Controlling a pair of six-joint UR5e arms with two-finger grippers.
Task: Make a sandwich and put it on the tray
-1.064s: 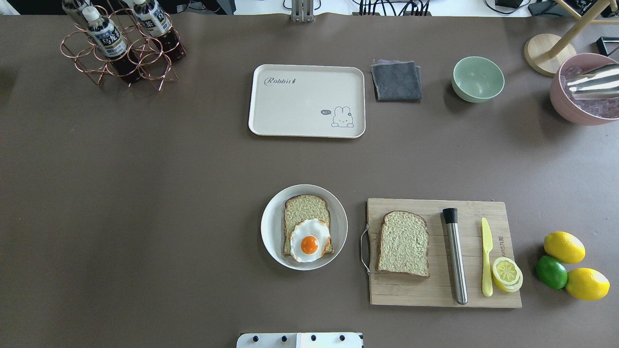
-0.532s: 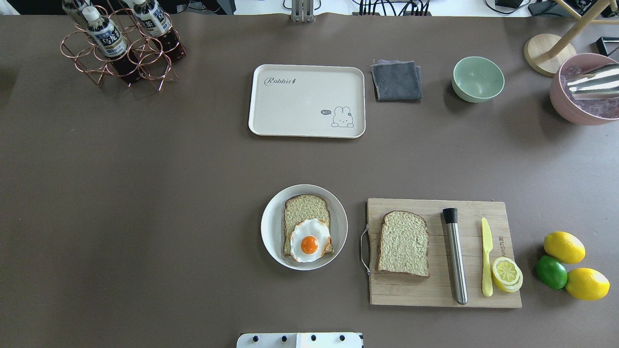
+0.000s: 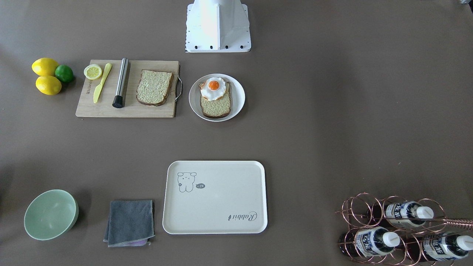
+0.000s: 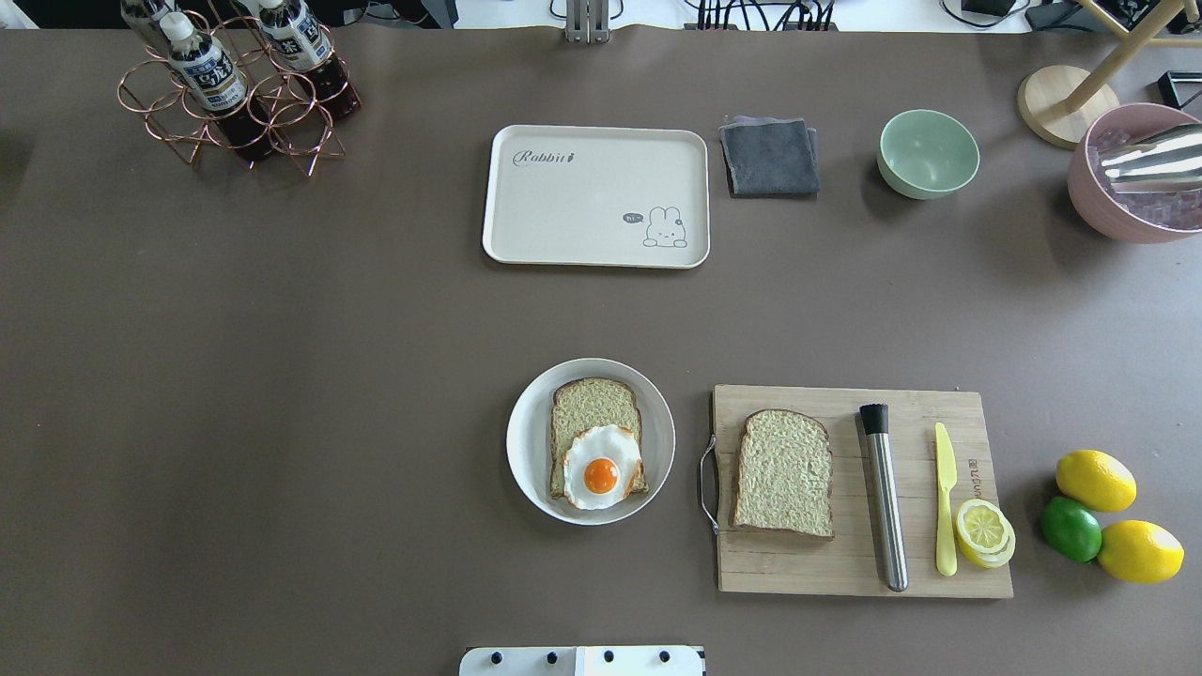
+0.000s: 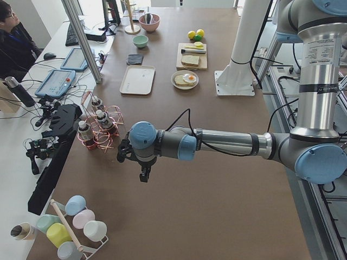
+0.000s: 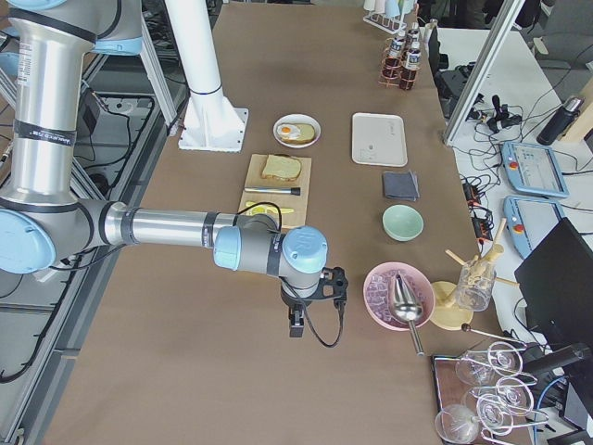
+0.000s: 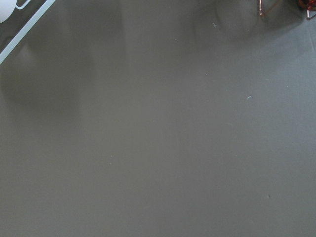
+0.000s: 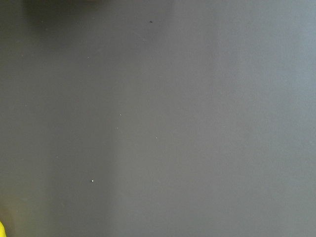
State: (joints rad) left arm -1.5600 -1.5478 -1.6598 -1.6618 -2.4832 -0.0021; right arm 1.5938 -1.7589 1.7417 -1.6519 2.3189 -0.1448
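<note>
A round white plate holds one wholegrain bread slice with a fried egg on its near end. A second bread slice lies on the wooden cutting board to the right. The cream tray lies bare at the table's far middle. Neither gripper shows in the overhead or front views. My left gripper hangs over bare table near the bottle rack. My right gripper hangs over bare table near the pink bowl. I cannot tell whether either is open or shut.
The board also carries a steel muddler, a yellow knife and lemon slices. Lemons and a lime lie to its right. A grey cloth, green bowl, pink bowl and bottle rack line the far side.
</note>
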